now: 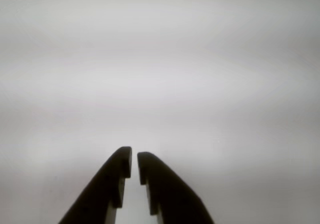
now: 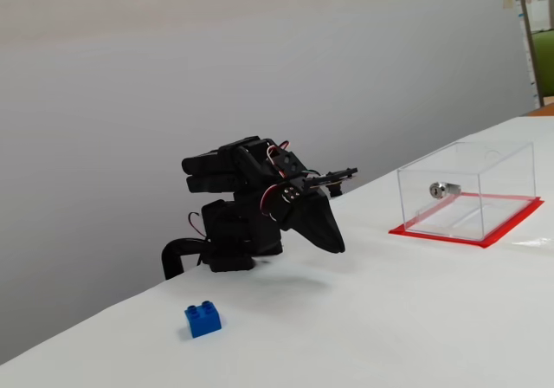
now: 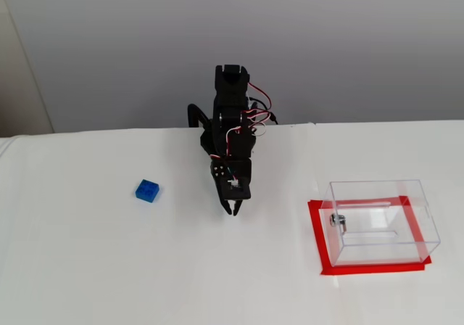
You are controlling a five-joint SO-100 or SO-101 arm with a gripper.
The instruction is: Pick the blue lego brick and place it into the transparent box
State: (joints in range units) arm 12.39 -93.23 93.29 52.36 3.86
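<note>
The blue lego brick (image 2: 202, 320) (image 3: 147, 190) lies alone on the white table, left of the arm in both fixed views. The transparent box (image 2: 498, 180) (image 3: 384, 202) stands on its red base at the right, with a silver lock (image 3: 337, 220) on its left wall. My gripper (image 1: 134, 156) (image 2: 338, 247) (image 3: 230, 211) hangs just above the table between the two, folded close to the arm's base. It is shut, with only a thin slit between the fingertips and nothing held. The wrist view shows only bare white surface; brick and box are out of it.
The arm's black base (image 3: 217, 133) sits at the table's back edge against a grey wall. White tabletop (image 3: 145, 267) stretches in front of the arm, between brick and box.
</note>
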